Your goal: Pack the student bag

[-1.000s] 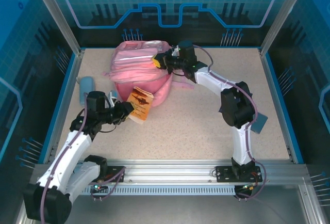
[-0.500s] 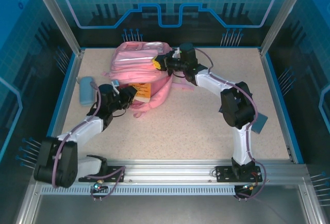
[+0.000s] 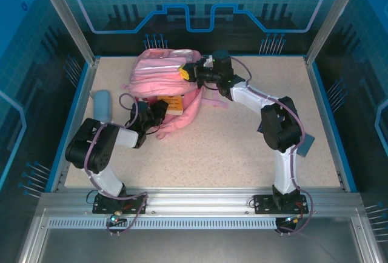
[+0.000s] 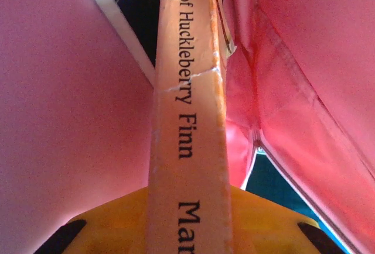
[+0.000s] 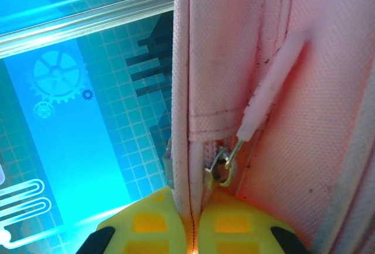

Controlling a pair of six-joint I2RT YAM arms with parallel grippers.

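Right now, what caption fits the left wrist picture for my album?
Left gripper holding a Huckleberry Finn book between the pink walls of the student bag.

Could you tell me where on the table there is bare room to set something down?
Bare: the near middle of the table, between the left arm and right arm, and the far right corner beyond that arm. Crowded: the far left, around the student bag, book and pencil case.
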